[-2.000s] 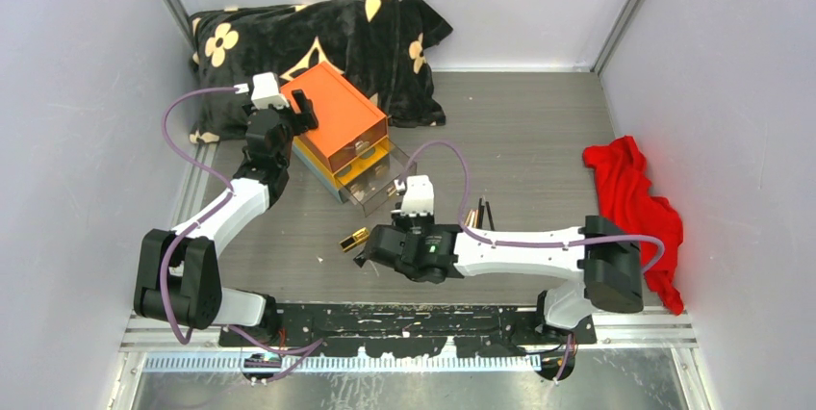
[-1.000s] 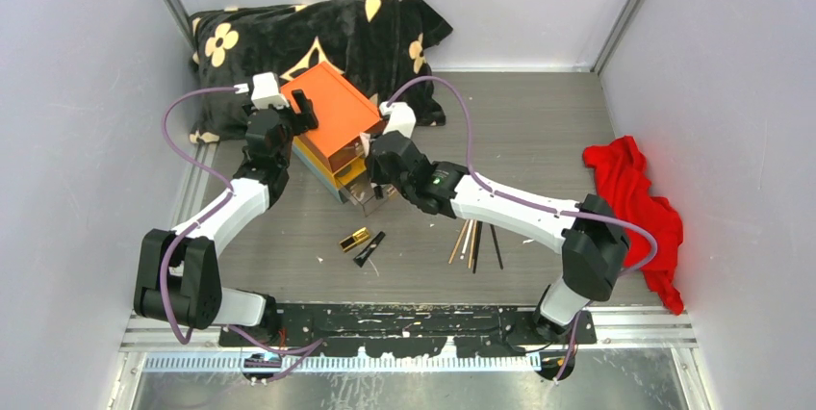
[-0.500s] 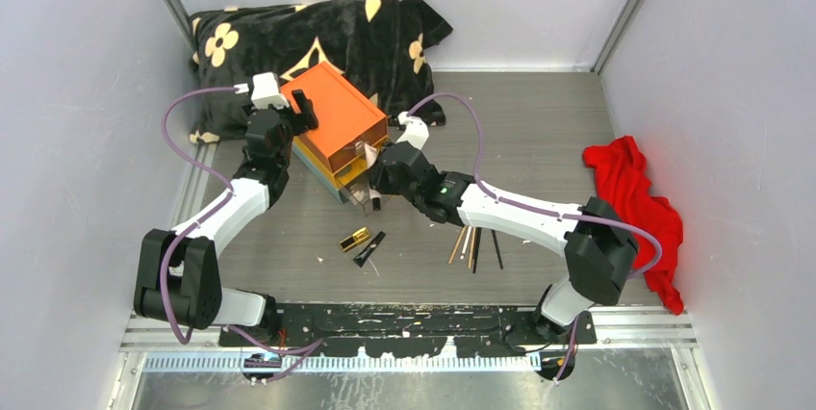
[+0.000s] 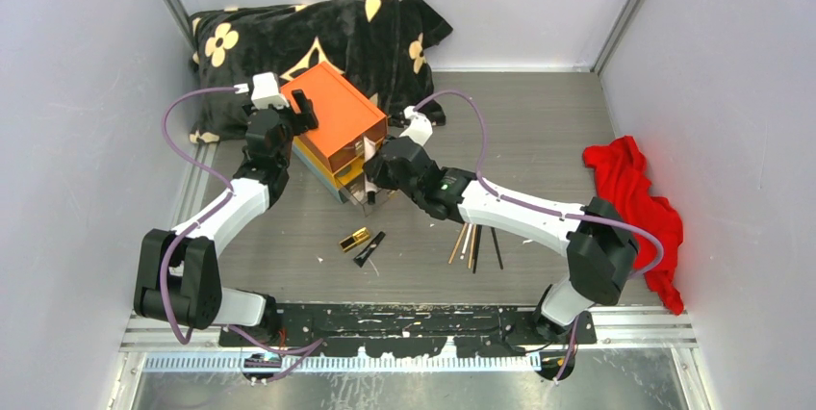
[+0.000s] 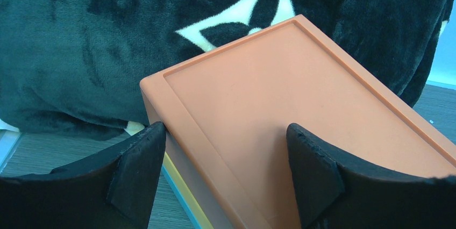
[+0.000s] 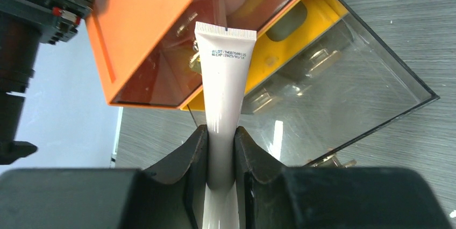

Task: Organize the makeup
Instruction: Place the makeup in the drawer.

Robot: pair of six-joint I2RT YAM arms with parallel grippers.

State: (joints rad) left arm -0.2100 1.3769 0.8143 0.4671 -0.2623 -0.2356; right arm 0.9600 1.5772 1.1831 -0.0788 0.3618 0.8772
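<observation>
My right gripper [image 6: 220, 132] is shut on a white tube [image 6: 225, 68], whose crimped end points at the front of the orange-topped drawer box [image 4: 332, 116]. Seen from above, that gripper [image 4: 370, 165] hangs over the box's pulled-out clear drawer [image 6: 344, 94]. My left gripper [image 5: 226, 148] clamps the box's back left corner [image 5: 279, 89], one finger on its side and one on its top. On the table lie a gold-black lipstick [image 4: 354, 238], a black tube [image 4: 369, 248] and several thin brushes [image 4: 473, 242].
A black flowered pillow [image 4: 308, 35] lies behind the box against the back wall. A red cloth [image 4: 635, 198] is heaped at the right wall. Grey walls close in the table on three sides.
The right arm swung from the near table by the lipstick up to the drawer box with the tube, and is still moving. The left arm and box have not moved.
</observation>
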